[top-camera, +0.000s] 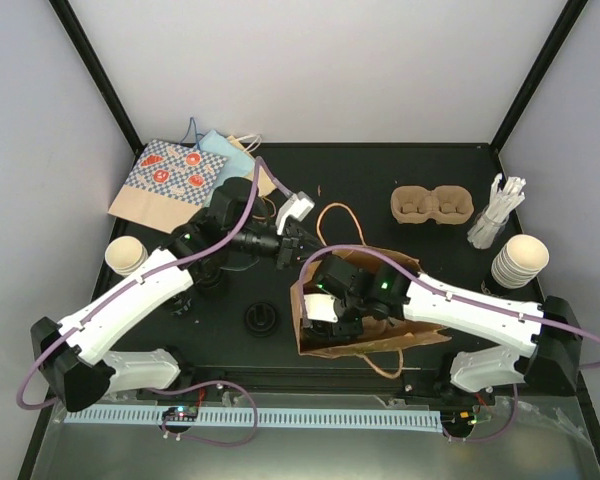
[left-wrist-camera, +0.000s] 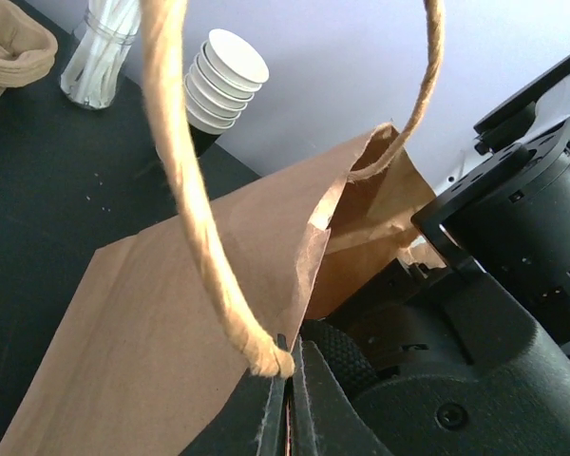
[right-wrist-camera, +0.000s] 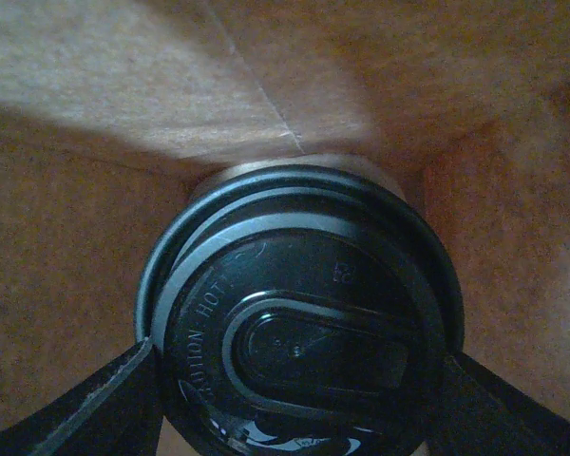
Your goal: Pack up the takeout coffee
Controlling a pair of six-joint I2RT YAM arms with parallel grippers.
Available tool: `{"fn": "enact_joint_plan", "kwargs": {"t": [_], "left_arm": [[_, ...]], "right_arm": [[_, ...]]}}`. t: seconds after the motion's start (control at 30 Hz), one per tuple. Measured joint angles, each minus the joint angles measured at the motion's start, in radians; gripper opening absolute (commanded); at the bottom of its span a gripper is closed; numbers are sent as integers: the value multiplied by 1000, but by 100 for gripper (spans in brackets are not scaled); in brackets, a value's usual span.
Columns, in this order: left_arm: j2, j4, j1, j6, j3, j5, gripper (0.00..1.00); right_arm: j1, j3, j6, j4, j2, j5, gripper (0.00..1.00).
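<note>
The brown paper bag [top-camera: 365,300] stands in the middle of the table with its mouth facing up. My left gripper [top-camera: 298,240] is shut on the bag's rim [left-wrist-camera: 290,366] beside the twine handle [left-wrist-camera: 185,190] and holds the mouth open. My right gripper [top-camera: 332,318] is inside the bag. In the right wrist view its fingers [right-wrist-camera: 95,404] press both sides of a cup topped by a black lid [right-wrist-camera: 299,323], with brown paper all around. The tan two-hollow carrier [top-camera: 432,205] sits at the back right. A stack of cream cups [top-camera: 520,260] stands at the right.
A single cream cup [top-camera: 125,255] stands at the left. A loose black lid [top-camera: 260,320] lies left of the bag. A jar of white stirrers [top-camera: 495,215] stands by the carrier. Patterned papers [top-camera: 180,175] lie at the back left. Black frame posts border the table.
</note>
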Motion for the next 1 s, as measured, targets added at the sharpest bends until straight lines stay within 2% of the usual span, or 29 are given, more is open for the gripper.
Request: {"fn": "enact_joint_plan", "kwargs": {"t": [0.3,0.8,0.87,1.0], "left_arm": [[60,-71,76,92,26,44,2],[114,-239,77,291,154,-102,6],[127,-246,77,302,169,-118,9],[145,-264,76,329,194,-150,26]], "right_arm": [[-36,-11,-19,52,62,-68,42],[-69,-36,-40,162,95,-140,39],[-72,-36,-42,174,99,-146,40],[-74,-40,-50,191,100,-147,41]]}}
